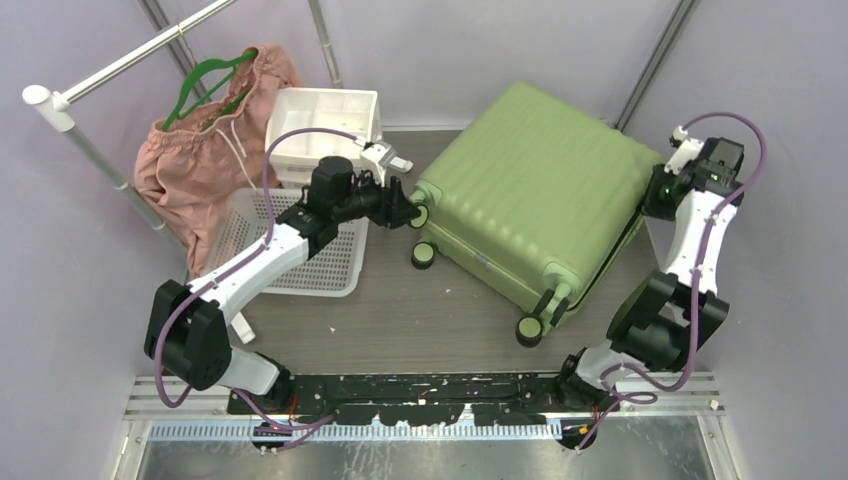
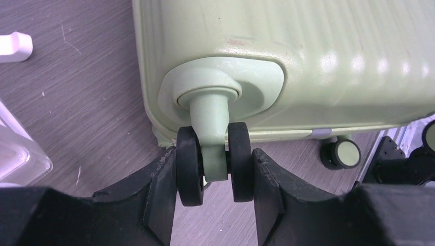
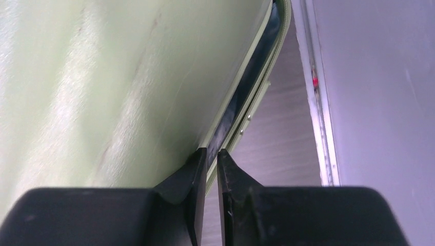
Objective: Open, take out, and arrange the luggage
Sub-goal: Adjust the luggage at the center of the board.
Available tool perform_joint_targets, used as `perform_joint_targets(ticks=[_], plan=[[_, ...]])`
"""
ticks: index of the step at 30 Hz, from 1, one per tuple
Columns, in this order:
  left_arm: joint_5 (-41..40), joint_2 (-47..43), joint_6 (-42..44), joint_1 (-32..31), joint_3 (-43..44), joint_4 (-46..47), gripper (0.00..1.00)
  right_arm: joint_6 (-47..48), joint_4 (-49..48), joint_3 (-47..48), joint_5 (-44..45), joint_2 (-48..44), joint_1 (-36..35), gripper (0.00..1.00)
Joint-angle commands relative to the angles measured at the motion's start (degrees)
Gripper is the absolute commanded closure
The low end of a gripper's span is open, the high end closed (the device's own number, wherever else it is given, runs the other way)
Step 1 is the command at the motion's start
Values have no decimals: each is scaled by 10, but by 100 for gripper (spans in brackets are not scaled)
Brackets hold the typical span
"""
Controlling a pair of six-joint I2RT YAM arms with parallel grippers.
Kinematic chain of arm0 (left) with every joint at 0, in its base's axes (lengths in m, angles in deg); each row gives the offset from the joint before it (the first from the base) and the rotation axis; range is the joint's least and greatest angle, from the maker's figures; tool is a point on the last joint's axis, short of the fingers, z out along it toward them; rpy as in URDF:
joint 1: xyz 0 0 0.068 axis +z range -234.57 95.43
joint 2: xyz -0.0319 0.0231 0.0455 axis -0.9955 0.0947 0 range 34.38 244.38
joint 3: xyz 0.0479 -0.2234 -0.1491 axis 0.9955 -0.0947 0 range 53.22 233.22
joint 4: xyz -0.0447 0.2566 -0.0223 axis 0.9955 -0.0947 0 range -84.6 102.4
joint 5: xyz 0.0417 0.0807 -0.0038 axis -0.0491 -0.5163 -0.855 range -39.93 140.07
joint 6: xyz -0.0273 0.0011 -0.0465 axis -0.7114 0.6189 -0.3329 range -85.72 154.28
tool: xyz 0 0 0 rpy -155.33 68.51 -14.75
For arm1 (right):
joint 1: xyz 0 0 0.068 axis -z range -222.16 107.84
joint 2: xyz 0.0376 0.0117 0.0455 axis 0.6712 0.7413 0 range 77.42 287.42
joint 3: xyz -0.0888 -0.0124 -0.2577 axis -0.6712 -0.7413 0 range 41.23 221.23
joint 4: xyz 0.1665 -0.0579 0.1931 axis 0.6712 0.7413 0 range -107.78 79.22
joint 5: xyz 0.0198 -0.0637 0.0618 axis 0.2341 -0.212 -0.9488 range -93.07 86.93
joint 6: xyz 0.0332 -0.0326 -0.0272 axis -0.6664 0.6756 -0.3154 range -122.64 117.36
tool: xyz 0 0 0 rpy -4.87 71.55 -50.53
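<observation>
The light-green ribbed luggage (image 1: 530, 190) lies flat on the floor with its wheels toward the left and front. My left gripper (image 1: 408, 212) is at its near-left corner. In the left wrist view this gripper (image 2: 214, 160) is shut on a twin black wheel (image 2: 189, 169), one finger pressed against each outer face. My right gripper (image 1: 655, 195) is at the luggage's right edge. There its fingers (image 3: 209, 151) are nearly together, holding nothing, at the thin green rim (image 3: 246, 77) of the upper shell (image 3: 102, 77). A dark gap with bluish lining shows beside that rim.
A white perforated basket (image 1: 300, 250) lies left of the luggage, under my left arm. Behind it stands a white drawer unit (image 1: 320, 120). A pink garment on a green hanger (image 1: 200, 150) hangs from the white rail (image 1: 120, 60). The right wall (image 3: 379, 77) is close to my right gripper.
</observation>
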Motion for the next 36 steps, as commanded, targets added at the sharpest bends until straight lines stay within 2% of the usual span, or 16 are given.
perform_joint_targets(ticks=[1,4,7,11,15,20,26,31,36], plan=[[13,-7,-20,-8,31,4,100,-7,-11,99,-85,37,-47,78],[14,-5,-37,-14,32,8,100,82,76,179,-61,56,-43,75],[21,-4,-54,-22,30,18,100,145,155,211,-49,40,-30,71],[29,-1,-63,-35,28,26,100,180,226,202,-59,-25,-24,57],[37,3,-61,-48,32,25,100,183,295,183,-114,-94,-24,47],[46,2,-54,-55,40,14,100,173,375,172,-199,-140,-24,46],[64,17,-31,-78,72,-25,100,204,436,177,-286,-169,-56,41],[67,25,-27,-102,78,-26,100,303,508,194,-304,-172,-83,38],[61,36,-42,-116,82,-14,100,337,515,175,-297,-190,-98,37]])
